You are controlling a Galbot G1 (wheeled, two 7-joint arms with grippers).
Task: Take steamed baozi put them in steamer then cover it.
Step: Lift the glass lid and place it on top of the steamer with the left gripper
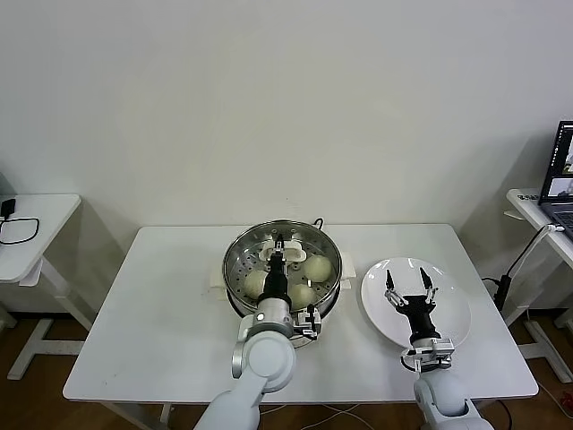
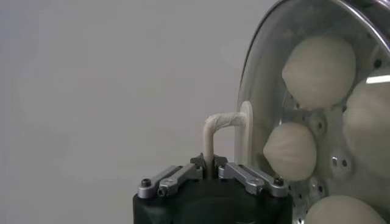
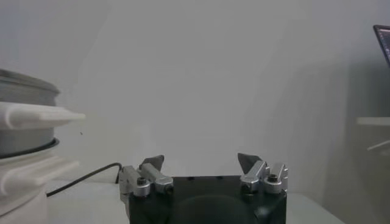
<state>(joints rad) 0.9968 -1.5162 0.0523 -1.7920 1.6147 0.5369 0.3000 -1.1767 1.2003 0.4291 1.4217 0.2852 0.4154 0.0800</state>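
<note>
As viewed from the head, nearest along the front edge of the table (image 1: 161,313): both arms, reaching forward. Raised from the right arm, over the near part of the white plate (image 1: 457,309): right gripper (image 1: 410,288), fingers spread wide apart, holding nothing, not touching the plate. Confirmed in the right wrist view: right gripper (image 3: 201,161) with both fingertips well separated and nothing between them. Extended from the left arm, over the middle of the steamer (image 1: 235,260): left gripper (image 1: 278,255), fingers together and clamped on the white loop handle (image 2: 219,131) of the glass lid (image 2: 262,73). Shown in the left wrist view: left gripper (image 2: 210,165) pinching the handle's stem. Placed over the steamer: the lid; cannot tell whether fully seated on the rim. Seen through the glass, on the perforated tray: four baozi (image 2: 320,70), close together. Counted in the head view: three baozi (image 1: 318,267), beside the gripper. Positioned left of the plate, just beside it: the steamer. Seen in the right wrist view: steamer (image 3: 24,115) on its white base. Behind the steamer: a dark cable (image 1: 318,221). Farther off: a side table (image 1: 36,215) on the left, a laptop (image 1: 562,179) on the right.
</note>
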